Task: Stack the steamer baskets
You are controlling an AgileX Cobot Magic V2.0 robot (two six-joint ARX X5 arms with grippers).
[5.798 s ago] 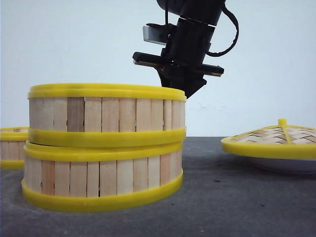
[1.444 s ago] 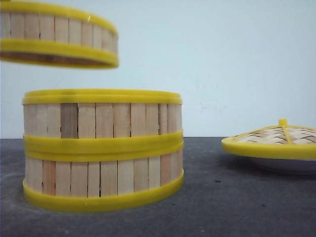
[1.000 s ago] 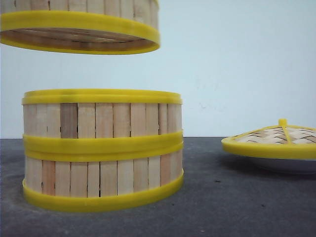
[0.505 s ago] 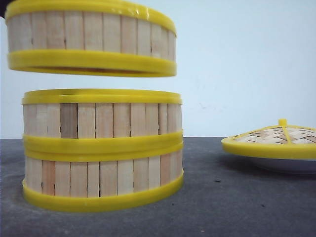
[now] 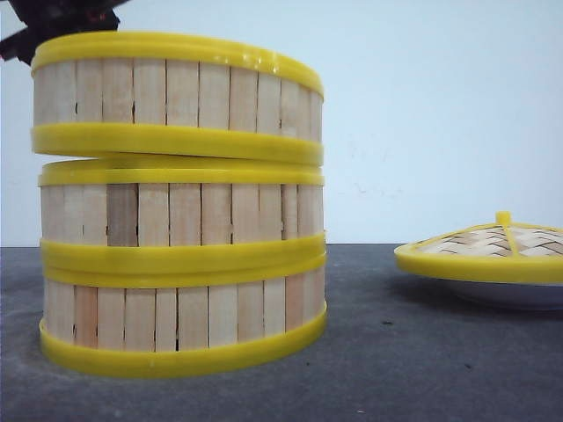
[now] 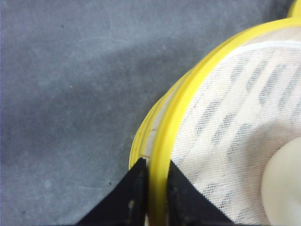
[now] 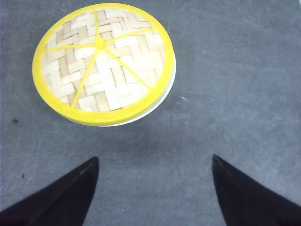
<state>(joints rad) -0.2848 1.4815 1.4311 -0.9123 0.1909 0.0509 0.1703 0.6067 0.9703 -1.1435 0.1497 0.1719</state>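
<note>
Three steamer baskets form one column at the left in the front view. The top basket point(image 5: 176, 92) sits slightly tilted, its lower rim meeting the middle basket point(image 5: 180, 211), which rests on the bottom basket point(image 5: 180, 316). My left gripper point(image 6: 156, 162) is shut on the top basket's yellow rim point(image 6: 188, 103), one finger inside and one outside. White mesh point(image 6: 235, 117) lines that basket. Only the left arm's dark body point(image 5: 53, 18) shows behind the stack. My right gripper point(image 7: 155, 160) hangs open over bare table, holding nothing.
A woven domed lid point(image 5: 488, 246) with a yellow rim lies on a white plate point(image 5: 510, 294) at the right. In the right wrist view the lid point(image 7: 103, 61) lies beyond the open fingers. The dark grey table point(image 5: 396, 352) runs between stack and lid.
The top basket has come in from the upper left and moved down, from hanging well above the two stacked baskets to resting against the middle one's rim.
</note>
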